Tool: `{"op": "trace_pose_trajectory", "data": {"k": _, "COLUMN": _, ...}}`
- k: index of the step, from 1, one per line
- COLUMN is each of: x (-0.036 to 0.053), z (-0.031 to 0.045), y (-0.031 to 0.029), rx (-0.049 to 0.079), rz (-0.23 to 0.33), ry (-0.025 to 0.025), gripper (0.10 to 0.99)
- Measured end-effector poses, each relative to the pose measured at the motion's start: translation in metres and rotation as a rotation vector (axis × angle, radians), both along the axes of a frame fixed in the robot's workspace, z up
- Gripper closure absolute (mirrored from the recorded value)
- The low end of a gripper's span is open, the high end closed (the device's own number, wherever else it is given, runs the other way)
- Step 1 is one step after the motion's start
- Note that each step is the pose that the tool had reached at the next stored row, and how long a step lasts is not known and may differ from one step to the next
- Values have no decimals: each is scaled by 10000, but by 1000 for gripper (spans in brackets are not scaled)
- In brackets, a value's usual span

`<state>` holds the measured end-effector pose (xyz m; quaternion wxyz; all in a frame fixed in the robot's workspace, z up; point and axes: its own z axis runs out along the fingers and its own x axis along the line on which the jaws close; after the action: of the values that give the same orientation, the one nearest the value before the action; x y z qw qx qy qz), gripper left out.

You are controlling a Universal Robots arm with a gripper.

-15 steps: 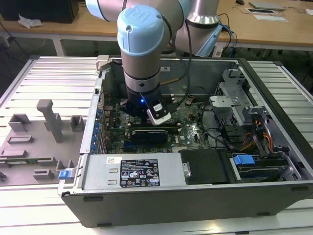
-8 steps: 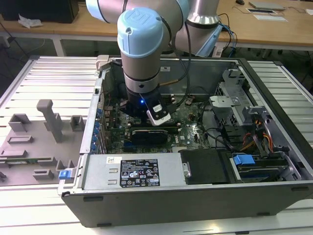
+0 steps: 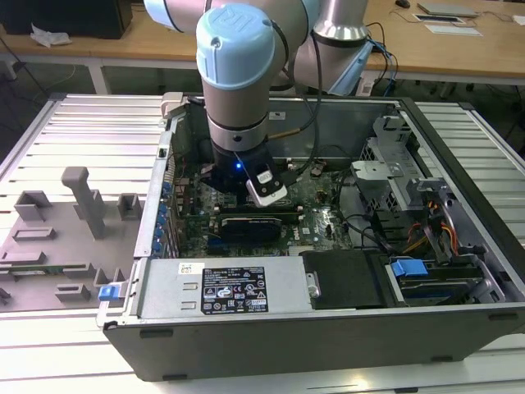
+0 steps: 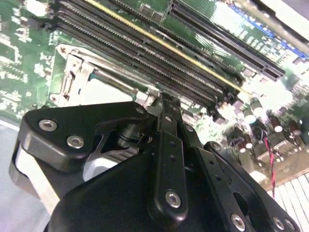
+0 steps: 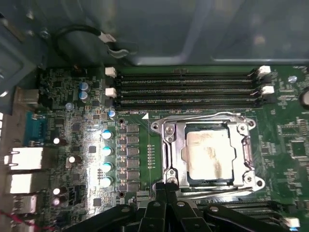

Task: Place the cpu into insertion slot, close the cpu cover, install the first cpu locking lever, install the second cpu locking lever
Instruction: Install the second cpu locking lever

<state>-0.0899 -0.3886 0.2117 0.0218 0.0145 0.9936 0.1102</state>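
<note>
with chip seated and cover down, lever work in hand

cpu [image 5: 210,153] lying in insertion slot [image 5: 241,180], cpu cover [image 5: 166,130] closed over it. gripper [image 5: 166,186] with jaws pinched together, empty, at socket edge. likely calls for pressing a locking lever.

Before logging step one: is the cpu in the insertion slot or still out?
In. The first wrist view shows the cpu lying flat inside the insertion slot, with the cpu cover framing it.
</note>
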Motion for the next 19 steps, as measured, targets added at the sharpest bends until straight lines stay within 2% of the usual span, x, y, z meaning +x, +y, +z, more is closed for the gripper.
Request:
{"op": "trace_pose_trajectory", "data": {"k": 1, "x": -1, "z": 58, "y": 1, "rx": -28, "rz": -2, "ry": 0, "gripper": 980}}
{"op": "trace_pose_trajectory", "data": {"k": 2, "x": 1, "z": 113, "y": 3, "rx": -170, "rz": -2, "ry": -1, "gripper": 980}}
{"op": "trace_pose_trajectory", "data": {"k": 3, "x": 7, "z": 137, "y": 3, "rx": -287, "rz": -4, "ry": -1, "gripper": 980}}
{"op": "trace_pose_trajectory", "data": {"k": 4, "x": 12, "z": 145, "y": 3, "rx": -347, "rz": -7, "ry": 0, "gripper": 980}}
{"op": "trace_pose_trajectory", "data": {"k": 7, "x": 90, "z": 152, "y": 3, "rx": -382, "rz": -24, "ry": 2, "gripper": 980}}
{"op": "trace_pose_trajectory", "data": {"k": 12, "x": 286, "z": 152, "y": 3, "rx": -381, "rz": -35, "ry": 6, "gripper": 980}}
{"op": "trace_pose_trajectory", "data": {"k": 14, "x": 316, "z": 152, "y": 11, "rx": -394, "rz": -35, "ry": 5, "gripper": 980}}
{"op": "trace_pose_trajectory", "data": {"k": 19, "x": 357, "z": 151, "y": 119, "rx": -605, "rz": -36, "ry": 4, "gripper": 980}}
